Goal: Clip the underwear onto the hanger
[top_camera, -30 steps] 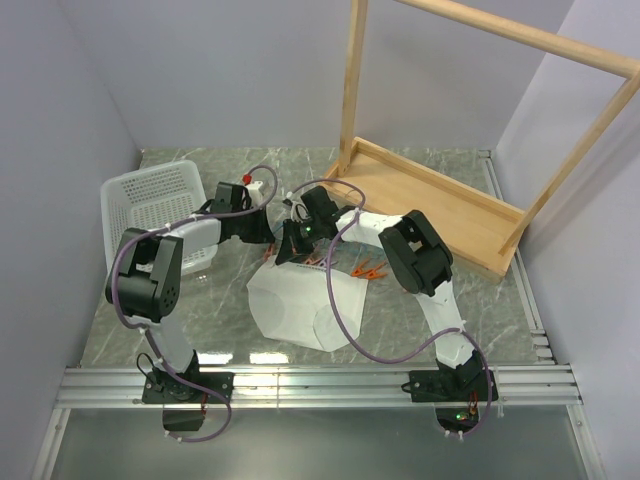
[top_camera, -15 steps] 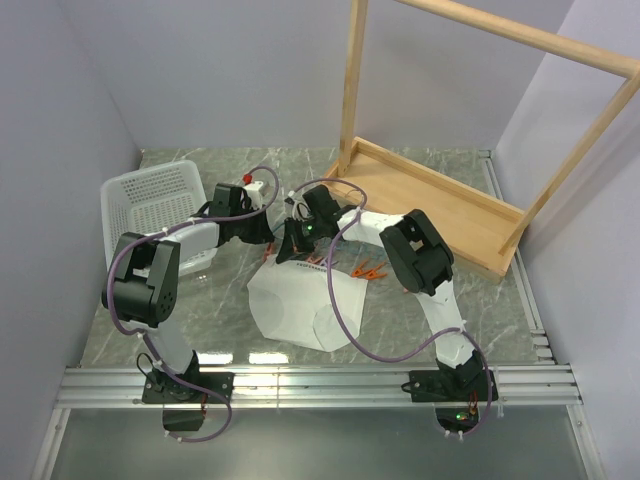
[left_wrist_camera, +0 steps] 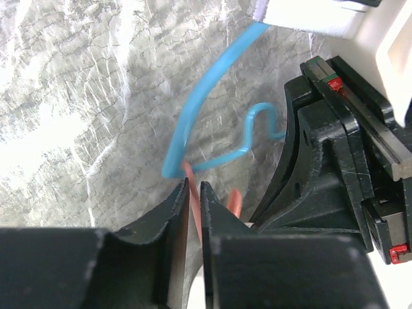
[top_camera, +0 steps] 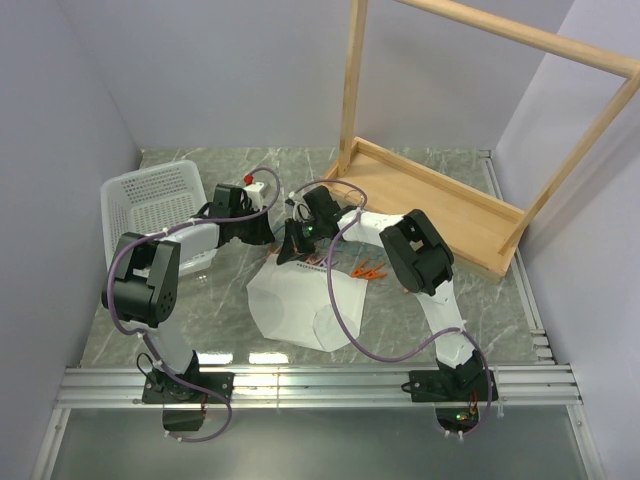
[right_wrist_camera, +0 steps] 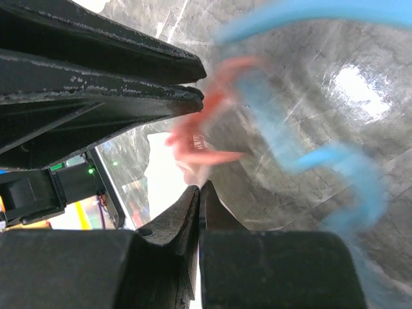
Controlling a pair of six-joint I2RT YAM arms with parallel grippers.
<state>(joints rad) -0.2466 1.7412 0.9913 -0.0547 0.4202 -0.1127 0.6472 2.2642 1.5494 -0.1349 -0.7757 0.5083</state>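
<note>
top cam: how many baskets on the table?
1: the white perforated basket, at the far left of the table. No other basket in view.

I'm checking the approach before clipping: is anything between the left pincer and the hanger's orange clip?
Nothing visible. The left pincer straddles one orange clip, its leg in the narrow gap between the fingers, at the end of the teal hanger.

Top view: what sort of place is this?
Likely a robotics lab cell staged for laundry practice: two robot arms bolted at a marble-look table, plain walls around, a white basket, a wooden rack and underwear.
</note>
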